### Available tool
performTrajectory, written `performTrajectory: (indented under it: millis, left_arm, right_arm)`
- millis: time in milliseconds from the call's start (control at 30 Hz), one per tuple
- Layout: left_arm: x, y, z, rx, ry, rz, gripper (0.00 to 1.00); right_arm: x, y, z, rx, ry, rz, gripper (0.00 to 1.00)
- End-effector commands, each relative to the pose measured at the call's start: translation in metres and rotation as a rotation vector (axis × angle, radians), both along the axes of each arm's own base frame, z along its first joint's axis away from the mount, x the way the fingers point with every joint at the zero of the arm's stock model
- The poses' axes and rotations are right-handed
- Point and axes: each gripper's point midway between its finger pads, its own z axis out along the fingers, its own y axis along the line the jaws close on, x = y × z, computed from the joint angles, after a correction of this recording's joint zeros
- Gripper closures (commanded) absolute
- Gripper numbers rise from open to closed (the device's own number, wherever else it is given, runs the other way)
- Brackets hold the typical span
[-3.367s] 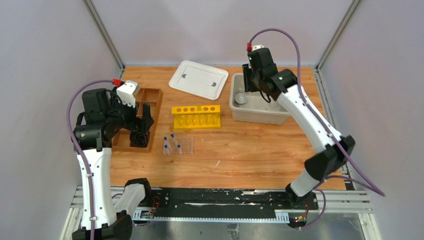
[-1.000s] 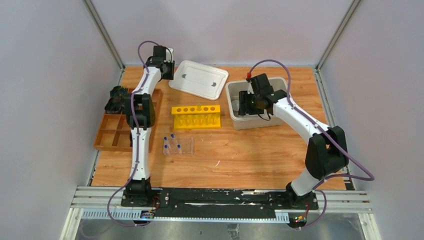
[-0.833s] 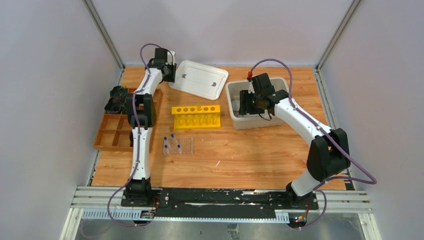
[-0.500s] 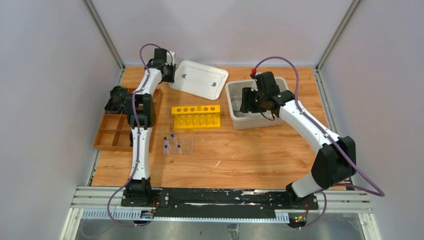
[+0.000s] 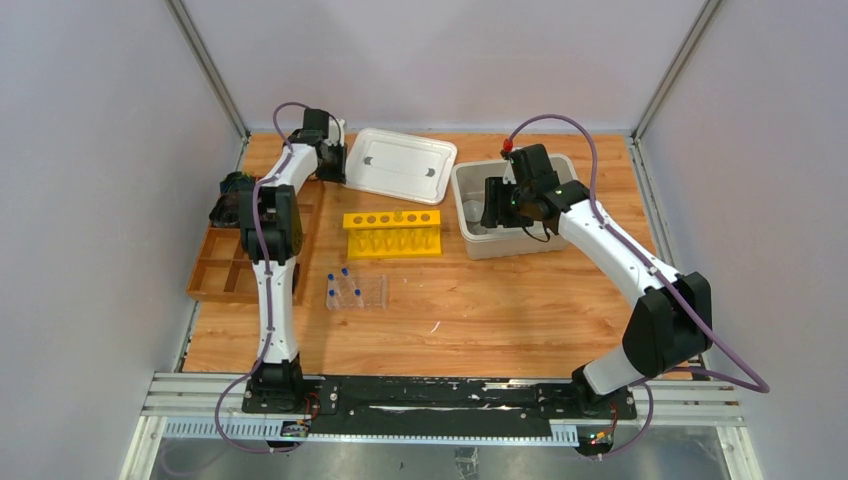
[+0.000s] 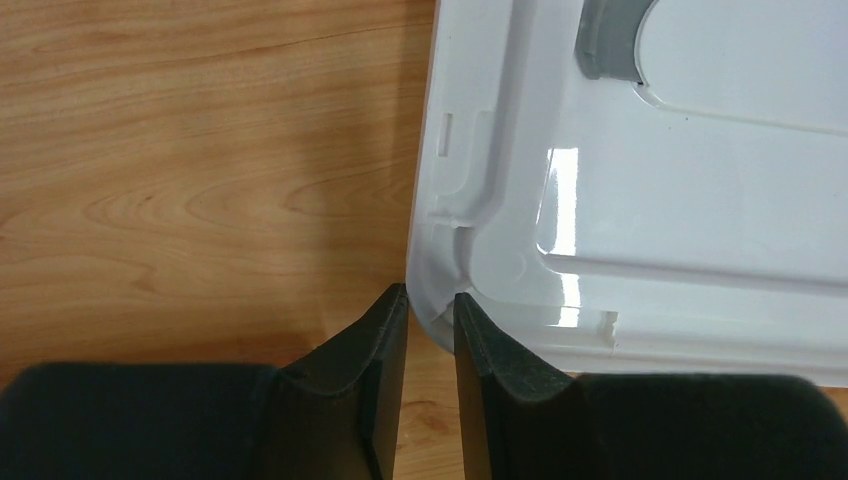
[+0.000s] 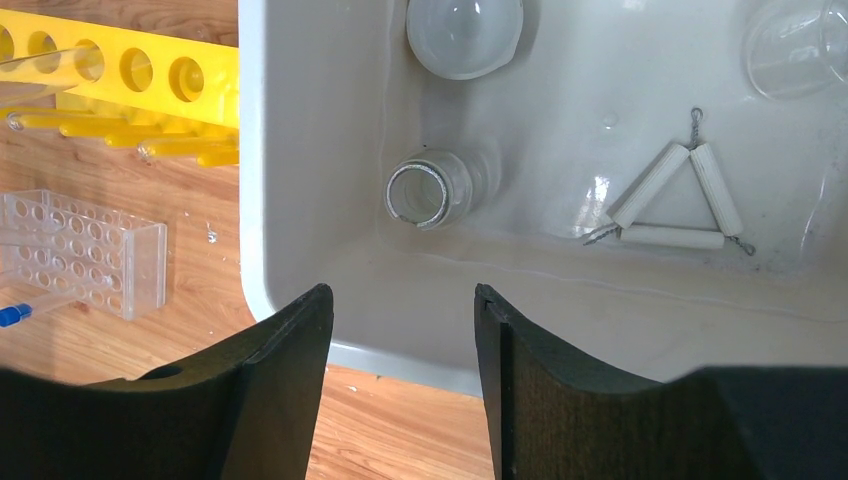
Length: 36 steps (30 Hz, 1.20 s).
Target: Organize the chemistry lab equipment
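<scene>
Beyond the right gripper (image 7: 402,300), fingers spread, a bin (image 7: 300,250) holds beaker (image 7: 430,190), dome (image 7: 463,35), triangle (image 7: 670,237); left wrist view shows left gripper (image 6: 430,320) at lid (image 6: 700,200) corner.

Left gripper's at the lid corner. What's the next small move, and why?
Probably squeeze the left gripper shut on the white lid: its corner rim sits between the fingers, and whether they already pinch it is unclear from the wrist view.
</scene>
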Motion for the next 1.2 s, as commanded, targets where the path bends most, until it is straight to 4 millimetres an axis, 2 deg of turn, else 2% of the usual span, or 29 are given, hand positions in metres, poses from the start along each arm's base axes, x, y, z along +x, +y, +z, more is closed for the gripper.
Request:
performTrajectory:
  millis: [0,100,400,500,667,867,1000,1167]
  left_arm:
    - [0.003,-0.005,0.024,-0.028,-0.031,0.004,0.71]
    - [0.015,-0.005,0.033,-0.033,-0.056,0.009,0.70]
    - [0.049,0.002,0.022,0.005,-0.098,0.039,0.65]
    - [0.054,0.000,0.014,0.001,-0.095,0.025,0.66]
    - [0.053,-0.002,0.001,-0.002,-0.077,0.002,0.70]
    - [0.046,-0.003,-0.008,-0.008,-0.049,-0.002,0.88]
    - [0.041,0.002,0.003,0.023,-0.062,-0.012,1.00]
    - [0.045,0.015,0.045,0.136,-0.155,0.010,1.00]
  right_arm:
    - [-0.003,0.008,0.004,0.014,0.011,0.015,0.42]
    - [-0.003,0.007,0.003,0.008,0.011,0.016,0.43]
    - [-0.003,0.010,0.001,0.004,0.023,0.024,0.43]
    - [-0.002,0.010,0.002,0.003,0.024,0.024,0.43]
    - [-0.002,0.010,-0.001,-0.002,0.030,0.019,0.43]
    - [-0.002,0.011,-0.003,0.000,0.038,0.019,0.44]
    - [-0.006,0.010,-0.002,0.001,0.033,0.017,0.44]
    - [-0.008,0.010,0.003,0.011,0.026,0.020,0.44]
